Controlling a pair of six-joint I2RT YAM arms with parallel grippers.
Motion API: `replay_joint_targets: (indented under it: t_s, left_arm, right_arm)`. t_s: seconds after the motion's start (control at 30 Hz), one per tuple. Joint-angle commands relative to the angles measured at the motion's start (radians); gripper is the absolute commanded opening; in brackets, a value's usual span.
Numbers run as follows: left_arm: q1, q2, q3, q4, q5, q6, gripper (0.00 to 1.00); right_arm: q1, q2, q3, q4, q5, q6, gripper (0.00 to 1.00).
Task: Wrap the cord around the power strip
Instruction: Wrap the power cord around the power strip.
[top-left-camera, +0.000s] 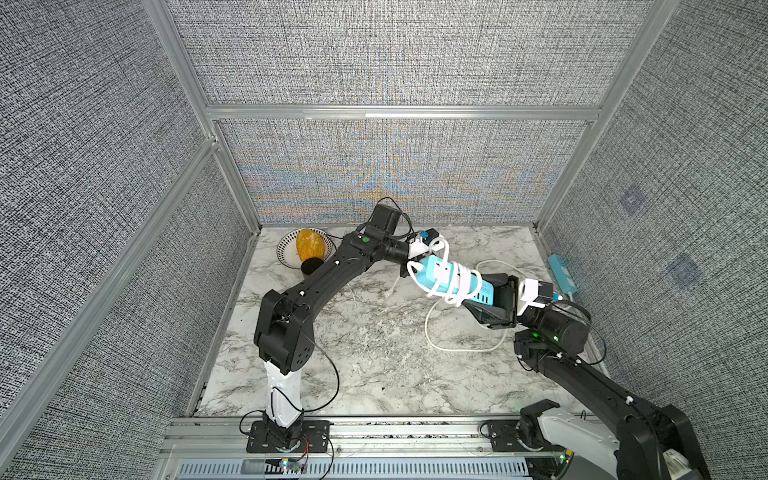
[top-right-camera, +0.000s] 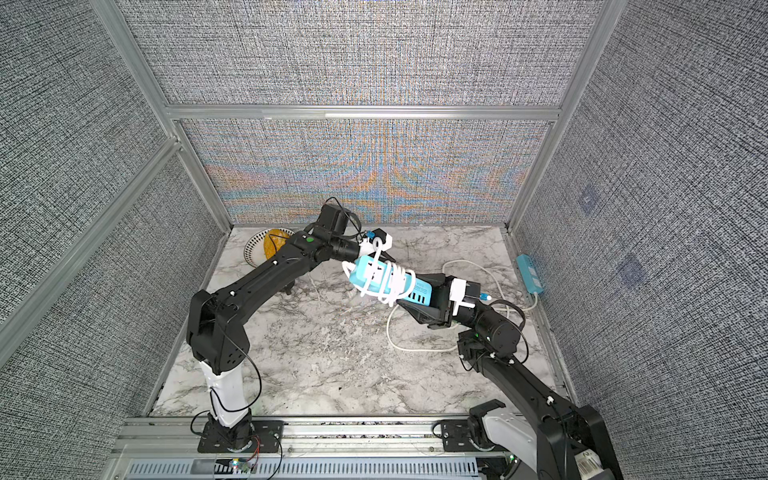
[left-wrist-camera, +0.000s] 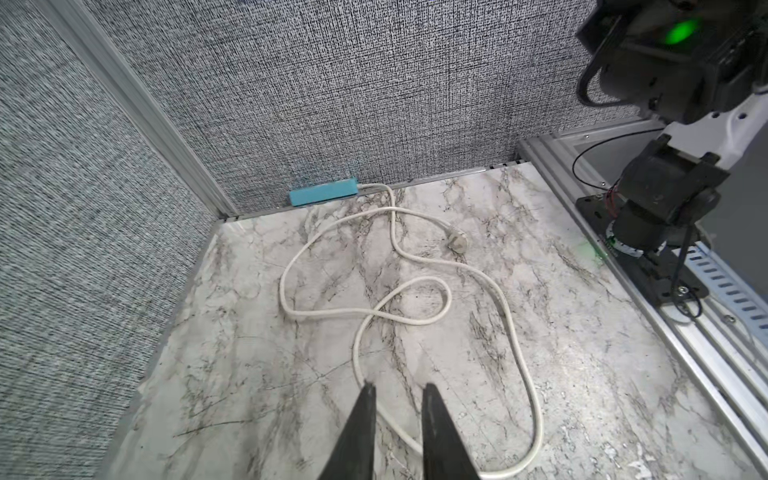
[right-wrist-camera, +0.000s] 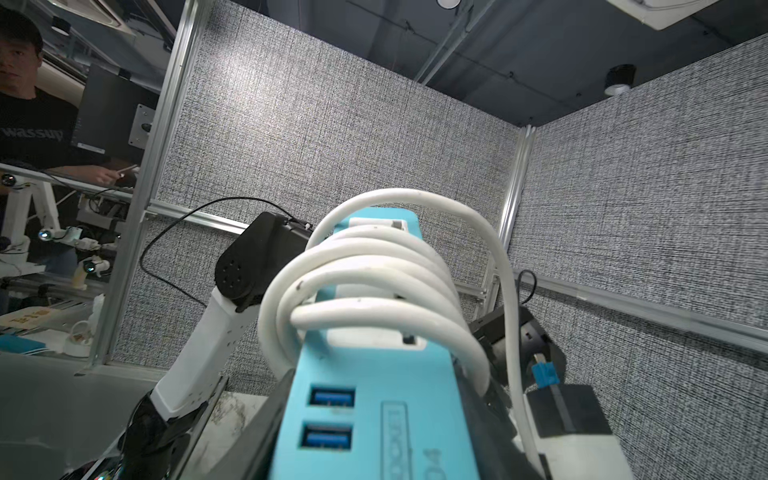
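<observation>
My right gripper (right-wrist-camera: 374, 419) is shut on the blue power strip (top-left-camera: 451, 280), holding its USB end above the table with the other end pointing toward the back left. The white cord (top-left-camera: 459, 276) is wound around the strip's middle in several turns (right-wrist-camera: 365, 266). One loose strand (top-left-camera: 445, 247) rises from the far end and drapes over my left wrist. My left gripper (left-wrist-camera: 399, 386) is by that far end, below the strip and partly hidden in both top views. Its jaws stand slightly apart with nothing between them.
A second blue strip (top-left-camera: 563, 272) lies along the right wall. Its white cord (left-wrist-camera: 449, 299) loops over the marble table (top-left-camera: 353, 374) and ends in a plug (left-wrist-camera: 457, 243). A patterned bowl (top-left-camera: 286, 255) holding a yellow object sits back left, beside a black round thing (top-left-camera: 312, 266).
</observation>
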Motion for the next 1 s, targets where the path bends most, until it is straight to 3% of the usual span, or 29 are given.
replay_joint_targets:
  t_s: [0.0,0.1,0.23,0.47,0.57,0.83,0.97]
  left_arm:
    - [0.000,0.024,-0.024,0.074,0.045,-0.085,0.22]
    - [-0.003,0.042,-0.045,0.091,0.039,-0.110,0.18]
    - [-0.018,0.043,-0.079,0.091,0.017,-0.130,0.06]
    - [-0.078,0.012,-0.188,0.119,-0.090,-0.160,0.02]
    - [-0.102,-0.019,-0.229,0.141,-0.196,-0.196,0.02]
    - [-0.147,-0.131,-0.284,0.144,-0.598,-0.246,0.00]
    - [-0.153,-0.200,-0.310,0.140,-0.746,-0.221,0.00]
  right_arm:
    - [-0.003,0.000,-0.006,0.169,0.154,-0.047,0.00]
    - [-0.003,-0.011,-0.031,0.176,0.256,-0.111,0.00]
    - [-0.004,-0.045,-0.067,0.142,0.427,-0.227,0.00]
    - [-0.001,-0.123,-0.095,-0.054,0.721,-0.484,0.00]
    - [0.002,-0.142,-0.089,-0.137,0.847,-0.571,0.00]
    - [0.010,-0.177,0.016,-0.591,1.201,-0.823,0.00]
    - [0.004,-0.141,0.115,-0.859,1.281,-0.889,0.00]
